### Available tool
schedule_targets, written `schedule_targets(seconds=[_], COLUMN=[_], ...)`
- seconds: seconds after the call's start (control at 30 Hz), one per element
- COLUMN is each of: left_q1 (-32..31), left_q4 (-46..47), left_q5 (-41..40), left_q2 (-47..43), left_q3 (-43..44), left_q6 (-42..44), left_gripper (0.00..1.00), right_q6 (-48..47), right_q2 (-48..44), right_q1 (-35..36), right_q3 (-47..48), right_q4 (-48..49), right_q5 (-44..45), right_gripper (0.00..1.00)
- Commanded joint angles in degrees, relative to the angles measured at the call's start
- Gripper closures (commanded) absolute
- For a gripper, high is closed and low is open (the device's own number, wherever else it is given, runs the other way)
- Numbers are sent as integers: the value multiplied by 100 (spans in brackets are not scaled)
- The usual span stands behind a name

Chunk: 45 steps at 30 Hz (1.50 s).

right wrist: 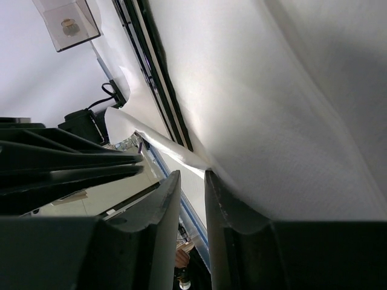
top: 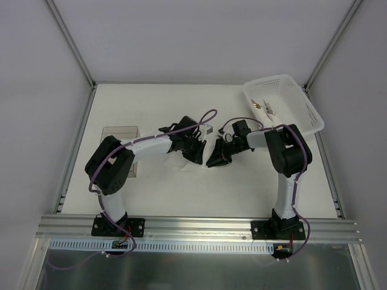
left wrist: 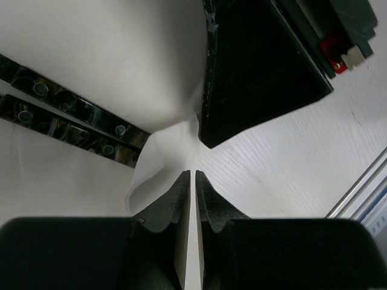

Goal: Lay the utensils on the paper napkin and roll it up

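Note:
The paper napkin (top: 180,162) lies mid-table under both wrists, with its near side lifted and curled. In the left wrist view two slim dark-reflecting utensils (left wrist: 72,115) lie side by side on the napkin (left wrist: 163,151). My left gripper (left wrist: 193,172) is shut beside the napkin's folded edge, with only a hairline slit between its jaws. The right gripper (right wrist: 191,174) is narrowly open with nothing between its fingers. The napkin (right wrist: 272,121) drapes over the outside of its right finger. From above, the left gripper (top: 196,154) and right gripper (top: 216,158) nearly touch. More utensils (top: 263,107) lie in the basket.
A white lattice basket (top: 302,112) stands at the back right. A clear plastic box (top: 121,133) sits at the left beside my left arm and also shows as the clear box (right wrist: 66,24) in the right wrist view. Aluminium rails border the table.

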Motion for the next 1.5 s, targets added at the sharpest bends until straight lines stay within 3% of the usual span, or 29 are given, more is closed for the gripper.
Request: schedule_targets(seconds=[0.0, 0.7, 1.2, 1.47], left_q1=[52, 465, 562, 606], left_q4=[222, 328, 319, 319], left_q5=[68, -178, -187, -152], left_q2=[291, 609, 776, 811], left_q3=[365, 489, 603, 647], left_q6=[-438, -544, -535, -561], left_gripper=[93, 94, 94, 94], right_q6=[-103, -244, -314, -253], right_q2=[-34, -95, -649, -290], right_q1=[32, 23, 295, 480], right_q3=[169, 178, 468, 573], right_q4=[-68, -209, -200, -174], right_q5=[140, 70, -264, -177], right_gripper=[75, 79, 78, 79])
